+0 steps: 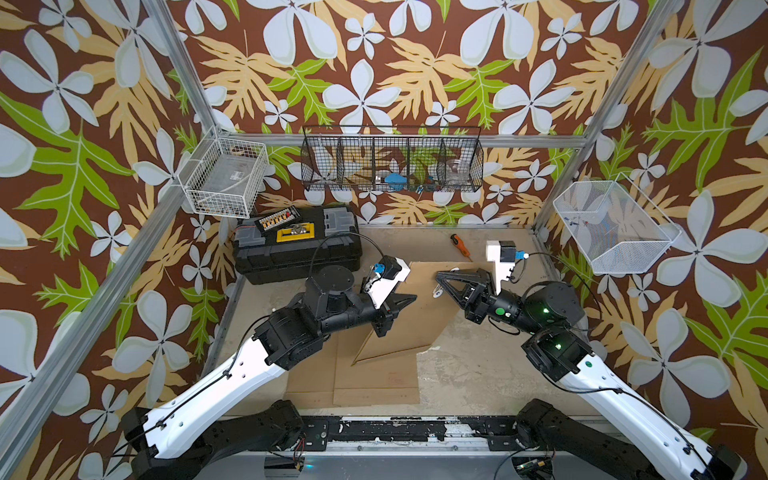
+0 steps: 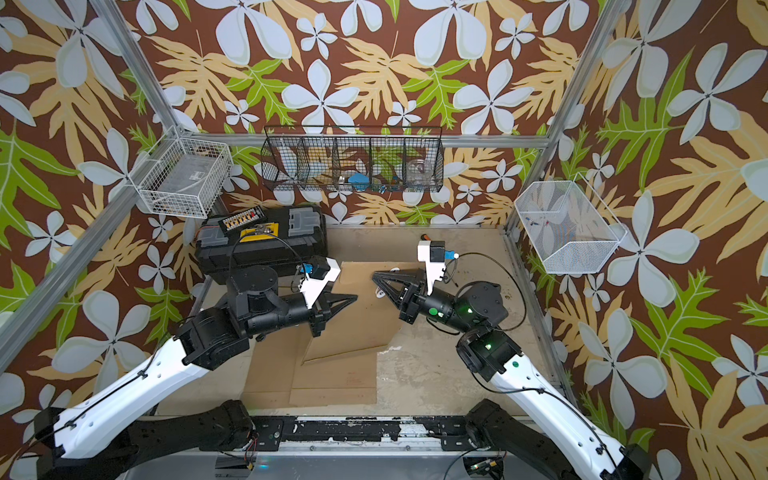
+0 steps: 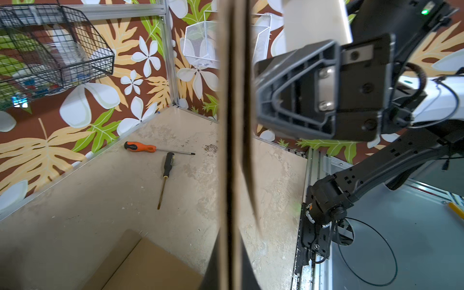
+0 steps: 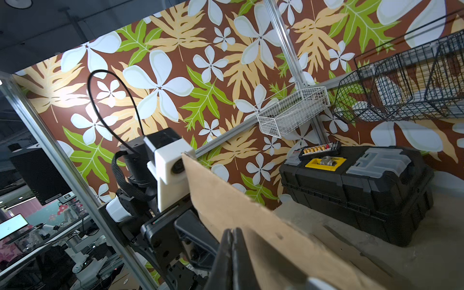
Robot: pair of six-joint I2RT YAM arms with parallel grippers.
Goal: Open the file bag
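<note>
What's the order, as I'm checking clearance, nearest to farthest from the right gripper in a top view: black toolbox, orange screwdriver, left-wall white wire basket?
1. Orange screwdriver, just behind the right gripper.
2. Black toolbox, back left.
3. White wire basket, high on the left wall.

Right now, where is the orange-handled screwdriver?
In a top view the orange-handled screwdriver lies on the tabletop near the back wall, right of the black toolbox; the left wrist view shows a black-handled screwdriver beside it.

By my left claw (image 1: pixel 412 296), the file bag (image 1: pixel 415 328) is smooth, matt brown paper. Beneath it the bench (image 1: pixel 478 365) looks rough and mottled. Beyond it, the toolbox (image 1: pixel 299 253) is matt black plastic.
</note>
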